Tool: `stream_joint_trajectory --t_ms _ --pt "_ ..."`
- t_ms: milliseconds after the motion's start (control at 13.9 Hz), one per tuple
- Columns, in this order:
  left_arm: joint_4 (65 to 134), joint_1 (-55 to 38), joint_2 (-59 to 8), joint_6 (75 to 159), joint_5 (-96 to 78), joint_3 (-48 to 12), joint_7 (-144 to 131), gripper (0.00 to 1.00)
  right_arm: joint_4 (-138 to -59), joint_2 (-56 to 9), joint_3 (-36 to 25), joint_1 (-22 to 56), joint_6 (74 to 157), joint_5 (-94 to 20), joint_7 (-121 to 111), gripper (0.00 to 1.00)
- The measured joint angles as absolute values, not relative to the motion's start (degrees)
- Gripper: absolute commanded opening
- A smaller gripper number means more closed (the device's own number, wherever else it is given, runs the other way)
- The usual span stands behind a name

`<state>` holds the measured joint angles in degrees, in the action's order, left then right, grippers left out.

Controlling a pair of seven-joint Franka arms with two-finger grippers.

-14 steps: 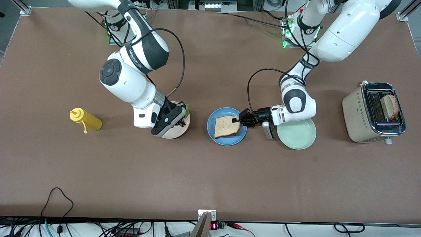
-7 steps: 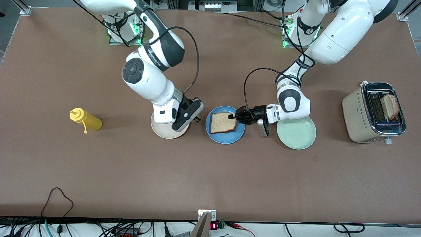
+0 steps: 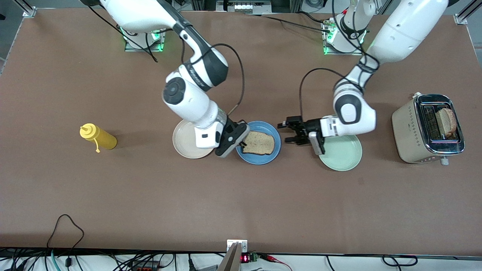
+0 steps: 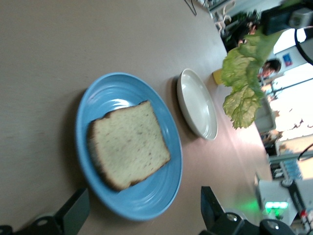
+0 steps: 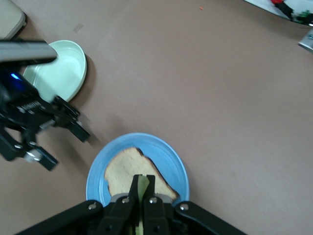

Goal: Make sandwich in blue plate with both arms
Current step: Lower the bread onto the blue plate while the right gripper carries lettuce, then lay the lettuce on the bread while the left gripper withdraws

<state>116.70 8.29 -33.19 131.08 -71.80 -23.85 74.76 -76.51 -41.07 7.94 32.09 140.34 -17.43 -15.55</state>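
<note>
Over the blue plate's [image 3: 272, 155] rim, the right claw [image 3: 239, 140] pinches lettuce [image 4: 243, 81].

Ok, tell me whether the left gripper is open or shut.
Open. The left gripper sits beside the blue plate with its fingers spread apart and nothing between them; the bread slice lies on the plate.

High front camera looks steeply down across the whole counter [image 3: 241, 195], facing both robot bases. Left wrist camera sits low and close, sighting out between its fingers [image 4: 73, 215] at the blue plate [image 4: 161, 196]. Right wrist camera peers straight down past its fingers [image 5: 132, 193]. All three share that plate.
</note>
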Motion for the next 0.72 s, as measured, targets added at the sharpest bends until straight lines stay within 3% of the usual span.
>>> stream_joint_trajectory --t_ms 360,720 --pt "110.85 17.02 -29.58 114.28 -42.28 -23.42 61.12 1.00 -72.24 -47.02 7.92 35.21 145.26 -17.43 -15.31 0.00" --pt "103.61 17.69 -29.22 105.38 -25.36 -23.41 48.30 1.00 -71.79 -51.20 7.93 38.17 149.86 -17.43 -14.30 0.00"
